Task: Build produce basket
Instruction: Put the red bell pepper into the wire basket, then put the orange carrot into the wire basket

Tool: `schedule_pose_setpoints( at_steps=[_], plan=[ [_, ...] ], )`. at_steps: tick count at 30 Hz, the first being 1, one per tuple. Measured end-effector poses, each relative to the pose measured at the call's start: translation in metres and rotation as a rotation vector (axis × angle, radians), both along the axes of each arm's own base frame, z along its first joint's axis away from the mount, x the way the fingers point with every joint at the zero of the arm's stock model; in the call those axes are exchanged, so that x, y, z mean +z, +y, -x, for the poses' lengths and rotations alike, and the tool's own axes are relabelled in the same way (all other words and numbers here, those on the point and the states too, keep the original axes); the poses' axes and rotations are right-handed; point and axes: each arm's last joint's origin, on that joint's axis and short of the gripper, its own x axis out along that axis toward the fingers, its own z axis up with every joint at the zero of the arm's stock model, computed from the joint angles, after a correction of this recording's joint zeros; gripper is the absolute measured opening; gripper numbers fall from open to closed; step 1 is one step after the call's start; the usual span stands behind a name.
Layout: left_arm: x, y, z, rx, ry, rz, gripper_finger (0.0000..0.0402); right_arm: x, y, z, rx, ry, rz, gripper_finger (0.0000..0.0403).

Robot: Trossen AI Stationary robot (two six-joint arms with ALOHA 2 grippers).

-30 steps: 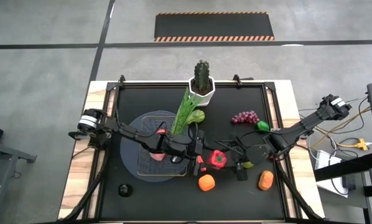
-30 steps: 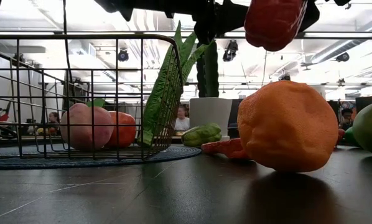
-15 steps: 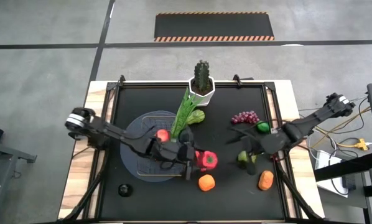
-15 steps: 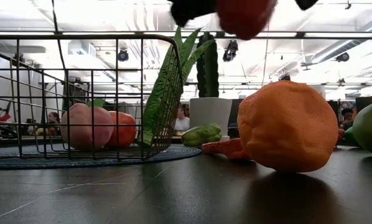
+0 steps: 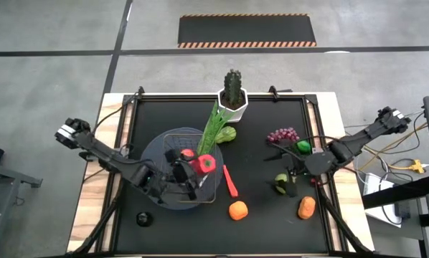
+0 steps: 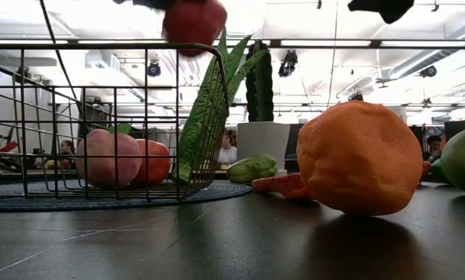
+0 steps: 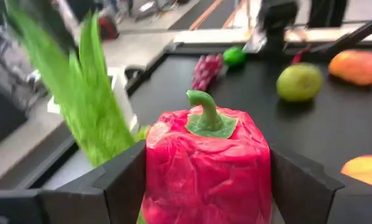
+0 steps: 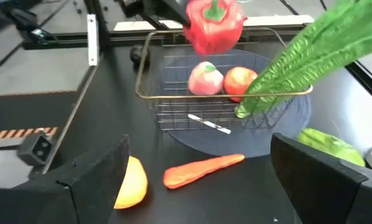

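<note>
The wire basket [image 5: 173, 188] stands on a round grey-blue disc [image 5: 151, 154] left of the table's middle. A pink apple [image 6: 103, 159] and a red apple [image 6: 152, 160] lie in it, and a long green leafy stalk [image 5: 215, 127] leans over its far right rim. My left gripper [image 5: 193, 170] is shut on a red pepper [image 5: 204, 163] above the basket's right part. My right gripper [image 5: 289, 176] is open and empty at the right, above a green pear [image 5: 281, 184]. A carrot [image 5: 230, 180] and an orange [image 5: 237, 210] lie right of the basket. My left gripper pinches the red pepper by two opposite side walls [image 7: 155, 180] between its two fingers [image 7: 120, 183]. The fingers come roughly level from the table's left. The pepper is lifted clear above the basket's rim [image 6: 124, 45], its green stem [image 7: 204, 112] up.
A cactus in a white pot [image 5: 232, 97] stands at the far edge. Purple grapes [image 5: 283, 134], a small green fruit [image 5: 303, 145] and a second orange fruit [image 5: 306, 208] lie at the right. A pale green vegetable [image 5: 229, 134] lies by the stalk. A small black object [image 5: 143, 219] sits near left.
My left gripper has carried the red pepper toward the table's left edge, from right of the basket to above its right part, staying high. My right gripper has drawn back toward the table's right edge, away from the pepper.
</note>
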Motion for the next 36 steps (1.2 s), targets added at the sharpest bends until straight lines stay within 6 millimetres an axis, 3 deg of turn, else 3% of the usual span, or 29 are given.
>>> schedule_pose_setpoints(
  at_steps=[4, 14, 22, 36],
  plan=[
    [-0.027, 0.006, 0.007, 0.045, 0.022, 0.041, 0.0268, -0.006, 0.001, -0.004, -0.022, 0.015, 0.002, 0.0370],
    [-0.066, 0.018, 0.019, 0.148, -0.003, 0.155, 0.0268, -0.012, 0.006, -0.012, -0.036, 0.029, 0.010, 0.0370],
    [-0.073, 0.022, 0.014, 0.172, -0.091, 0.212, 0.0270, -0.015, 0.006, -0.015, -0.057, 0.033, 0.026, 0.0370],
    [-0.081, 0.033, 0.013, 0.205, -0.122, 0.225, 0.0333, -0.015, 0.006, -0.015, -0.082, 0.028, 0.037, 0.0370]
  ],
)
